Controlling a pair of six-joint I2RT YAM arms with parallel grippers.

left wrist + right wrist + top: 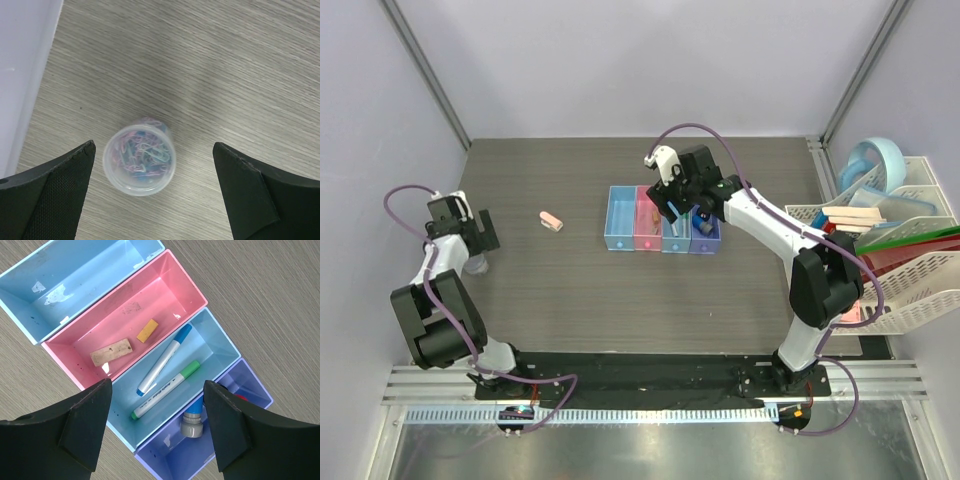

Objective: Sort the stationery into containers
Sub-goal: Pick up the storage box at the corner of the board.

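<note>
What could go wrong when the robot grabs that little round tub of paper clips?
The clear tub sits off-centre under the open left gripper, much closer to one side, so closing could push it sideways or tip it over. I cannot tell whether it has a lid; if it has none, the paper clips might spill. The wall is close on that same side, so the gripper might bump it.

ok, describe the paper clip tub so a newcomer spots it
At the left edge of the wood-grain table, by the side wall, the left gripper hangs open. Between its fingers, touching neither, stands a small clear round tub. Unlike the solid pink mini stapler nearby, it is see-through, full of pastel paper clips.
</note>
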